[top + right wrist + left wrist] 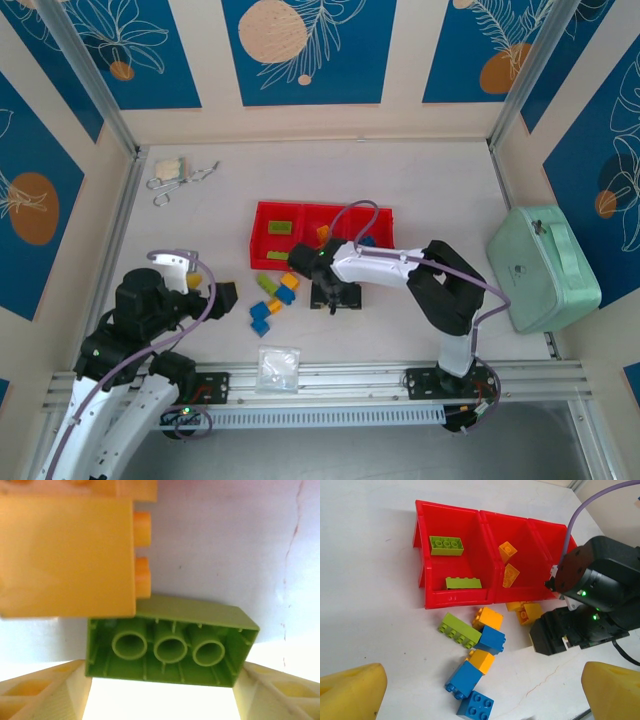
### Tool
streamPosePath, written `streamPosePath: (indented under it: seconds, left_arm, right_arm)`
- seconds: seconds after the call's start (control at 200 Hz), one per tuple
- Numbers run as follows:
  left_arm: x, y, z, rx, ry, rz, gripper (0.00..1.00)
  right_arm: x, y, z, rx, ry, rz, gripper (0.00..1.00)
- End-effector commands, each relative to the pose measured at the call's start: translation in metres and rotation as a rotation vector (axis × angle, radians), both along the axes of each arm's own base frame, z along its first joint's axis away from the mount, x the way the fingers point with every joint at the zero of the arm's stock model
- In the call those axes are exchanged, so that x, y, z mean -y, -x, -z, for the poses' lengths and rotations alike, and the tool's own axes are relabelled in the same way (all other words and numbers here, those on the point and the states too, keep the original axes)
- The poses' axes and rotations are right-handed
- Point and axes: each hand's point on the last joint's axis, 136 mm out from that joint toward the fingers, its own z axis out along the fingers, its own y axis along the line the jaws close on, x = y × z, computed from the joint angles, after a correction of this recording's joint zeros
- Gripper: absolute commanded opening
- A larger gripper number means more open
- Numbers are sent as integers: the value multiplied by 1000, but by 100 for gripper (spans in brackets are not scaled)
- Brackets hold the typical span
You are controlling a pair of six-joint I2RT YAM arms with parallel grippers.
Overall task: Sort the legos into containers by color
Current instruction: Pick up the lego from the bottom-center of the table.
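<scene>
The red tray holds two lime green legos in its left compartment and two orange ones in the middle. In front of it lie loose legos: a green one, orange ones and blue ones. My right gripper is low over the table by the tray's front wall. Its yellow fingers touch both ends of a lime green lego, beside an orange lego. My left gripper hovers open to the left of the loose legos, holding nothing.
A mint-green case with a handle stands at the right. A clear plastic bag lies near the front rail. Metal clips lie at the back left. The right arm covers the tray's right compartment in the left wrist view.
</scene>
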Motion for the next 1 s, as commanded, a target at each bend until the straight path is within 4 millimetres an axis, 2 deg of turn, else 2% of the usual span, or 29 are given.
streamPosePath:
  seconds: [0.0, 0.095, 0.23, 0.36, 0.465, 0.58, 0.835, 0.92, 0.995]
  left_arm:
    - [1, -1, -2, 33, -11, 16, 99]
    - [2, -1, -3, 34, -11, 18, 99]
    - [2, 0, -3, 36, -10, 19, 99]
    - [2, 0, -3, 36, -10, 20, 99]
    - [2, 0, -3, 36, -10, 21, 99]
    - [2, 0, -3, 37, -10, 21, 99]
    - [2, 0, -3, 38, -10, 23, 99]
    - [2, 1, -3, 37, -10, 21, 99]
    - [2, 1, -3, 38, -10, 22, 99]
  right_arm:
    - [7, 7, -21, 23, 27, -13, 69]
    - [12, 8, -25, 38, 23, -6, 67]
    - [17, 6, -19, 31, 7, 32, 67]
    - [19, 2, -17, 28, -2, 113, 86]
    - [17, -4, -15, 43, -25, 179, 90]
    - [5, -15, -14, 88, -87, 207, 90]
    - [2, -21, 6, 47, -64, 255, 89]
    - [-6, -23, 8, 56, -80, 199, 84]
    - [-3, -24, 8, 66, -43, 180, 78]
